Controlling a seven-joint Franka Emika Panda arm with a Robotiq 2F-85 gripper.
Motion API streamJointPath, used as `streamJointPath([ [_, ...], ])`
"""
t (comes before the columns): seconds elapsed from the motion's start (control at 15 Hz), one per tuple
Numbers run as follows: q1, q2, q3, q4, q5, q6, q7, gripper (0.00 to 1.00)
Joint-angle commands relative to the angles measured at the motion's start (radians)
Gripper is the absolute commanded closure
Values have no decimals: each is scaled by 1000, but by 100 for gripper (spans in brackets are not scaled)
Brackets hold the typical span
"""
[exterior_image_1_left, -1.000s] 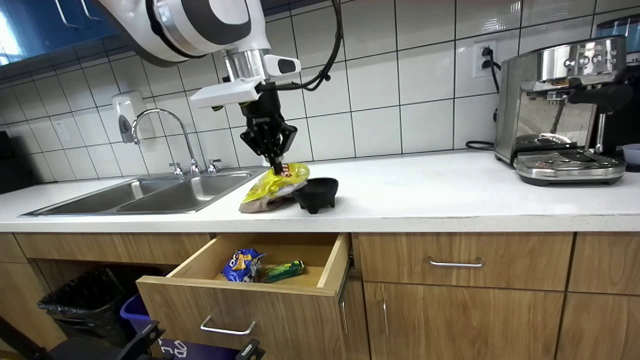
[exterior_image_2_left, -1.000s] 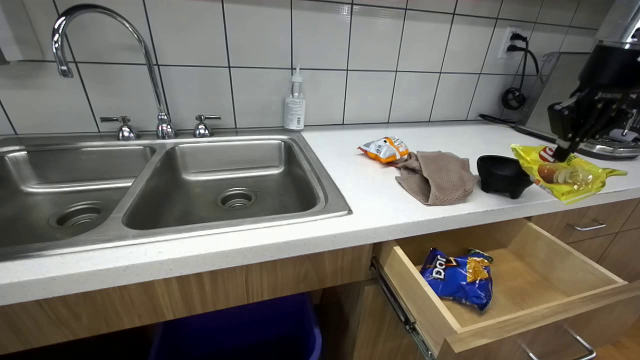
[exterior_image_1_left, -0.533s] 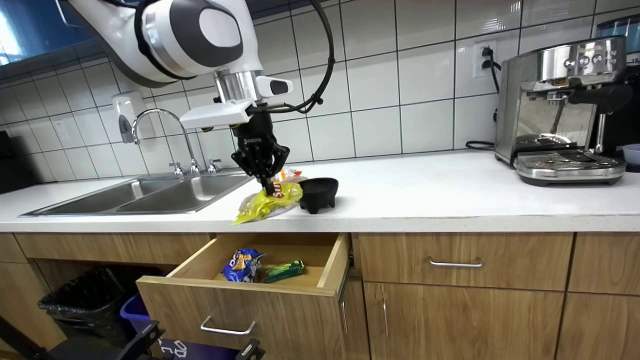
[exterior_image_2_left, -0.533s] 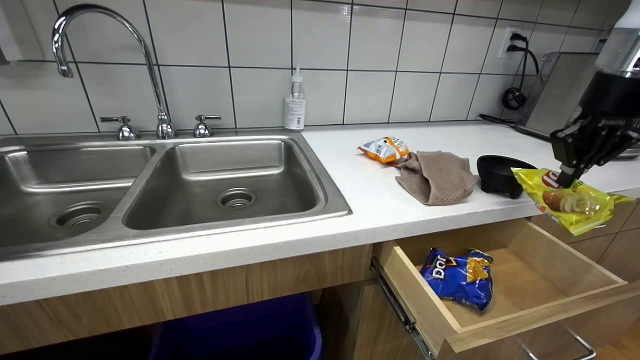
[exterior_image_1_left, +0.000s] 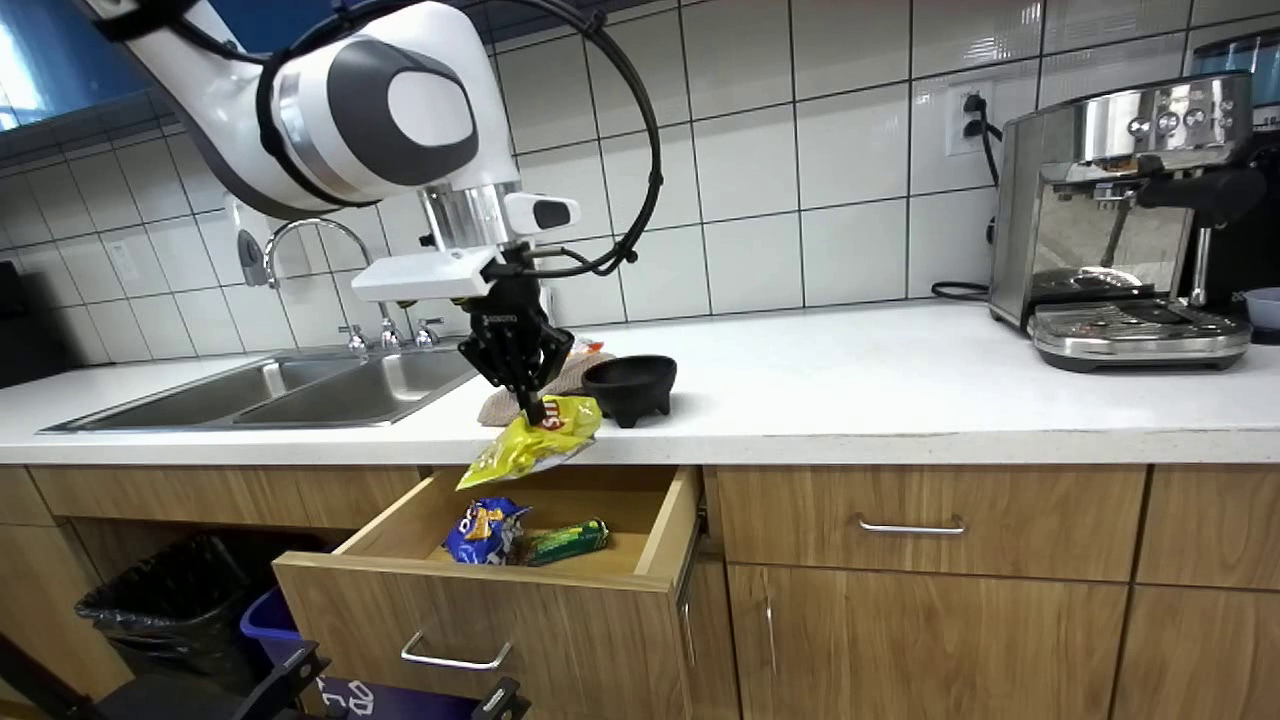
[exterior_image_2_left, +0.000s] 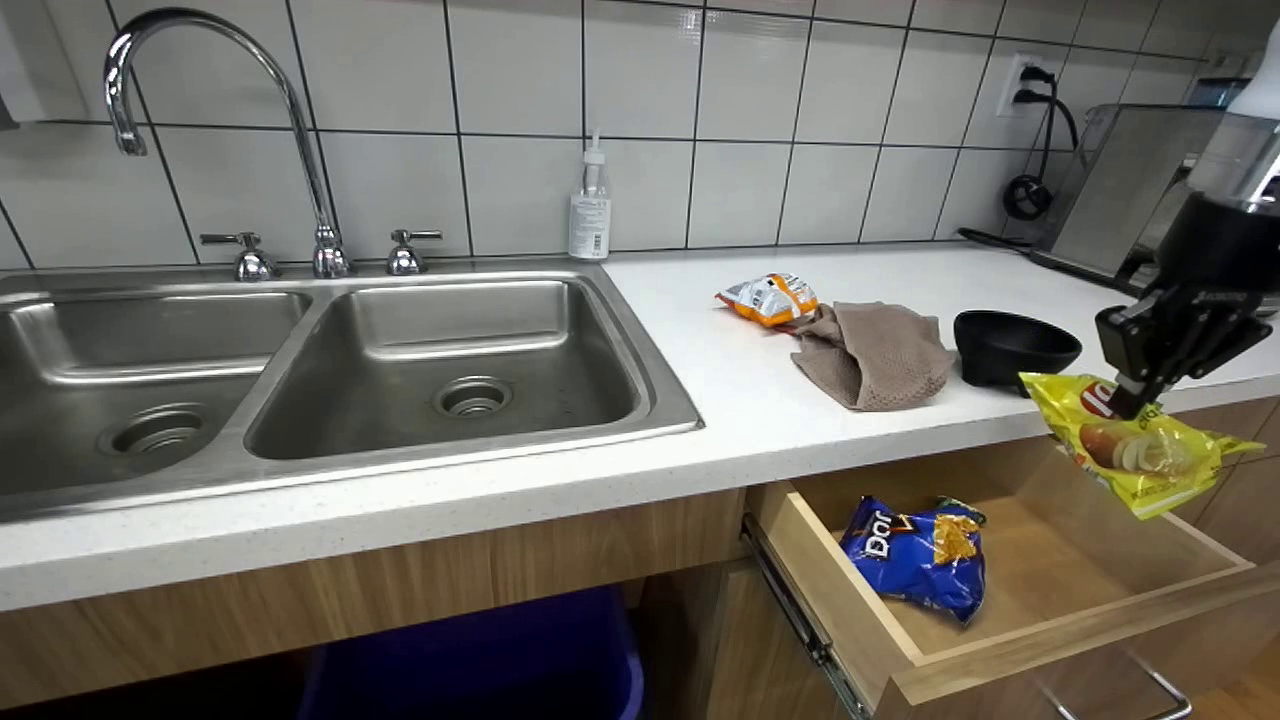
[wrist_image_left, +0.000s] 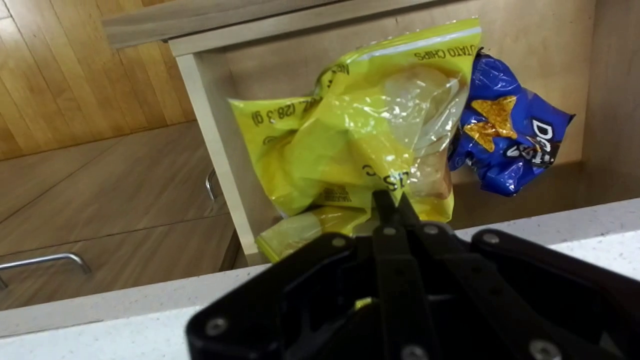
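My gripper is shut on a yellow potato chip bag, seen in both exterior views: gripper (exterior_image_1_left: 535, 412) (exterior_image_2_left: 1128, 402), bag (exterior_image_1_left: 525, 448) (exterior_image_2_left: 1135, 450). The bag hangs above the open wooden drawer (exterior_image_1_left: 470, 568) (exterior_image_2_left: 1080, 622), in front of the counter edge. In the wrist view the fingertips (wrist_image_left: 395, 197) pinch the bag (wrist_image_left: 330, 145), which covers much of the drawer. A blue Doritos bag (exterior_image_1_left: 485, 530) (exterior_image_2_left: 920, 560) (wrist_image_left: 510, 125) lies in the drawer. A green pack (exterior_image_1_left: 567, 542) lies beside it, hidden in the wrist view.
A black bowl (exterior_image_1_left: 630, 388) (exterior_image_2_left: 1015, 348), a brown cloth (exterior_image_2_left: 880, 355) and an orange-white bag (exterior_image_2_left: 770, 298) are on the counter. A double sink (exterior_image_2_left: 475, 440) with a faucet (exterior_image_2_left: 300, 130) and an espresso machine (exterior_image_1_left: 1120, 220) flank them. A purple bin (exterior_image_2_left: 480, 650) stands below.
My gripper has moved forward and down with the yellow bag, from above the counter beside the black bowl to over the drawer. The drawer and its contents have not moved.
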Motion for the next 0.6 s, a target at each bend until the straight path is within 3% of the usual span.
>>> streamJointPath([
  [0.0, -13, 44, 26, -10, -23, 64, 63, 100],
  [0.53, -18, 186, 18, 18, -99, 140, 174, 100],
])
